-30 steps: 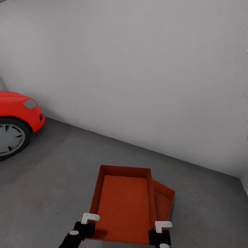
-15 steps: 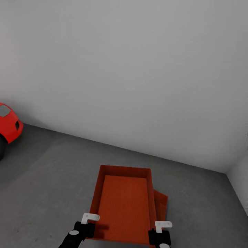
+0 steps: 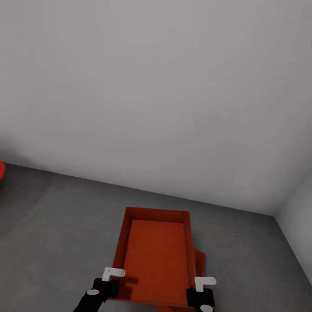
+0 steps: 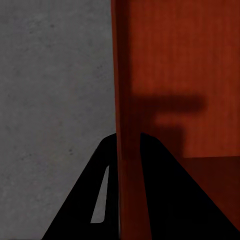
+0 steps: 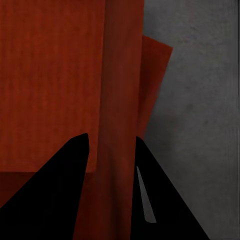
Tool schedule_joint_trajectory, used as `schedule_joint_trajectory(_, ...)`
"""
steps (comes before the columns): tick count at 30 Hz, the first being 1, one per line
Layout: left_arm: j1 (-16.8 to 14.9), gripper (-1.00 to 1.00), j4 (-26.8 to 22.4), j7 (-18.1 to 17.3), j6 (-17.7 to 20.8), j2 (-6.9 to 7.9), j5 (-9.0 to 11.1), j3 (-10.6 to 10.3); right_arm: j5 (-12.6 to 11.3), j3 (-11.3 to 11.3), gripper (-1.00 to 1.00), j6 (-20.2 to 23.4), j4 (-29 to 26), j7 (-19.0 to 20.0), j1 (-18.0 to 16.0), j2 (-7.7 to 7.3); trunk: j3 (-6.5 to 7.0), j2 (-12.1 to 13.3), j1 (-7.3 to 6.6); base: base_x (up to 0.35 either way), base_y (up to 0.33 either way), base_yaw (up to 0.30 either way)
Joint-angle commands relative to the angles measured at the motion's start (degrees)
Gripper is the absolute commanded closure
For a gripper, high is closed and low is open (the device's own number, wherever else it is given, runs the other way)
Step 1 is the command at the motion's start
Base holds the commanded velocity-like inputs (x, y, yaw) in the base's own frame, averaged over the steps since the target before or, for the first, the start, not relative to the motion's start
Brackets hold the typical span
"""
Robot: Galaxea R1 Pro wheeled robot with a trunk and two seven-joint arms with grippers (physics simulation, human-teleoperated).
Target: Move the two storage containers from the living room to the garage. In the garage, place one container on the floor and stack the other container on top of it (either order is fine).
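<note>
Both my grippers hold one orange-red storage container low in the head view, over the dark grey garage floor. My left gripper is shut on its left wall, and in the left wrist view the fingers straddle that wall. My right gripper is shut on its right wall. The second storage container lies underneath and sticks out as a sliver at the right. Whether the two containers touch is not clear.
A plain white wall stands close ahead and meets a second wall in a corner at the right. A sliver of the red car shows at the left edge. Bare concrete lies on both sides of the containers.
The head view has swung right, so the red car has slid almost out at the left. Less of the lower container now shows from under the held one. Both grips are unchanged.
</note>
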Motion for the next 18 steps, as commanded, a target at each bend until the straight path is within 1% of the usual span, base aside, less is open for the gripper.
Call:
schedule_joint_trajectory(1, 0.04, 1.0, 3.25, -0.97, 0.28, 0.14, -0.1, -0.89, 0.25, -0.71, 1.0, -0.26, -0.13, -0.22, -0.18, -1.61, -0.06, -0.05, 0.01, 0.005, 0.0, -0.227)
schedule_joint_trajectory(9, 0.05, 1.0, 3.25, -1.01, 0.27, 0.11, -0.17, -0.95, 0.25, -0.71, 1.0, -0.26, -0.13, -0.23, -0.18, -1.61, -0.06, -0.05, 0.01, 0.003, 0.0, -0.234)
schedule_joint_trajectory(11, 0.03, 1.0, 3.25, -1.03, 0.23, 0.14, -0.21, -0.97, 0.25, -0.71, 1.0, -0.26, -0.13, -0.26, -0.17, -1.61, -0.06, -0.05, 0.01, 0.095, 0.062, -0.172)
schedule_joint_trajectory(14, 0.03, 1.0, 3.25, -1.04, 0.2, 0.16, -0.26, -0.96, 0.25, -0.71, 1.0, -0.26, -0.13, -0.26, -0.18, -1.61, -0.06, -0.05, 0.01, 0.191, 0.165, -0.082)
schedule_joint_trajectory(18, 0.02, 1.0, 3.25, -1.05, 0.2, 0.17, -0.27, -0.92, 0.25, -0.71, 1.0, -0.26, -0.13, -0.27, -0.18, -1.61, -0.06, -0.05, 0.01, 0.235, 0.213, -0.014)
